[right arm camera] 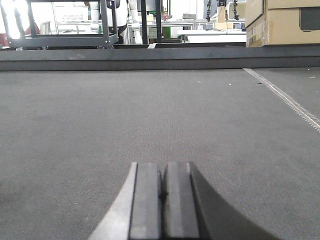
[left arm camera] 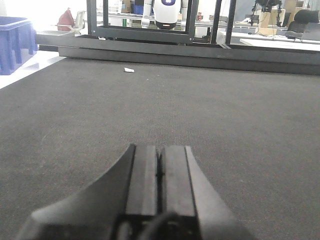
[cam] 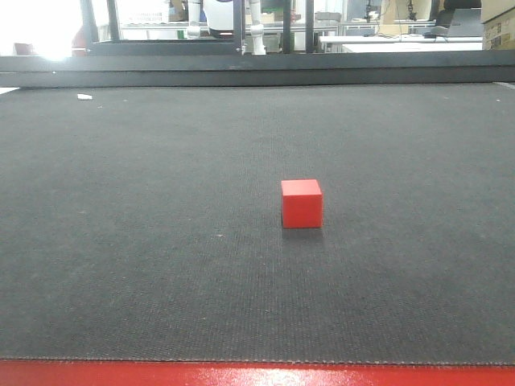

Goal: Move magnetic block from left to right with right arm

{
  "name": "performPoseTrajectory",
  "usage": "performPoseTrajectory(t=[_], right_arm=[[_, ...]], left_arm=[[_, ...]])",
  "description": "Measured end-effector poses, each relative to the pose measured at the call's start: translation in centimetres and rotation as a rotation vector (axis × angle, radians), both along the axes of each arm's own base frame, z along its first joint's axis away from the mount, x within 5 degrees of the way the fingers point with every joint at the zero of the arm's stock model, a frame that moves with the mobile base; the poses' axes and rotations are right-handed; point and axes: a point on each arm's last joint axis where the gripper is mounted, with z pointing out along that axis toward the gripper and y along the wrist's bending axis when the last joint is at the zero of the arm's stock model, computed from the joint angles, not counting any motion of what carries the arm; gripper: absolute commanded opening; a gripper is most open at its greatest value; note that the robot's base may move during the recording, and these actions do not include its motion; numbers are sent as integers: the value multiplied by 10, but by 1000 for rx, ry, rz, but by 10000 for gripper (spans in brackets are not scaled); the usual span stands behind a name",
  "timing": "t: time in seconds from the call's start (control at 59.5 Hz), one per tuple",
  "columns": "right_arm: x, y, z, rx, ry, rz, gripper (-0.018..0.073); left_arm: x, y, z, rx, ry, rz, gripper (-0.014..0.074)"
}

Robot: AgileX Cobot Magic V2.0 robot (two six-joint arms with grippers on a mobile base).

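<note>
The magnetic block (cam: pixel 302 203), a small bright-red cube, rests alone on the dark grey mat (cam: pixel 161 241), a little right of centre in the front view. Neither arm shows in that view. In the left wrist view my left gripper (left arm camera: pixel 160 148) hovers low over bare mat, its two dark fingers pressed together with nothing between them. My right gripper (right arm camera: pixel 163 165) is likewise shut and empty over bare mat in the right wrist view. The block appears in neither wrist view.
A raised dark rail (cam: pixel 257 68) bounds the mat's far edge. A small white scrap (cam: pixel 84 97) lies at the far left. A blue crate (left arm camera: pixel 15 42) stands off the left side, tan cardboard boxes (right arm camera: pixel 285 22) off the far right. A red strip (cam: pixel 257 375) edges the front.
</note>
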Motion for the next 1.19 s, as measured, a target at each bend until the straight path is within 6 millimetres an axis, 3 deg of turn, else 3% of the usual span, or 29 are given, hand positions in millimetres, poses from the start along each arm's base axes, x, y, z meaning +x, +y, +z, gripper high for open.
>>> performPoseTrajectory(t=[0.403,0.554,0.672,0.89,0.958,1.193], right_arm=[[-1,0,6,64,-19,3,56],[-8,1,47,70,-81,16,62],[-6,1,82,66,-108,16,162],[30,4,114,70,21,58,533],[45,7,120,70,72,86,611],[104,41,142,34,260,273,626]], left_arm=[[0,0,0,0,0,0,-116],[0,0,0,0,0,0,-116],[0,0,0,0,0,0,-116],[0,0,0,0,0,0,-116],[0,0,0,0,0,0,-116],[0,0,0,0,0,0,-116]])
